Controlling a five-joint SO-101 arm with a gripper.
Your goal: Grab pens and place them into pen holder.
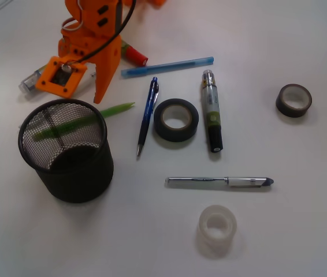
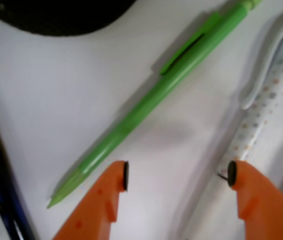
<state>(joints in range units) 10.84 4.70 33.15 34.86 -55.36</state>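
My orange gripper is open and empty, pointing down at the table just behind the black mesh pen holder. In the wrist view the gripper has bare table in its gap. A green pen lies diagonally just left of the left finger. A white dotted pen lies under the right fingertip. In the front view the green pen lies behind the holder and shows through its mesh. A clear marker sticks out left of the gripper.
A dark blue pen, a light blue pen, a clear marker with a black cap and a silver pen lie to the right. There are also two black tape rolls, a clear tape roll and a red cap.
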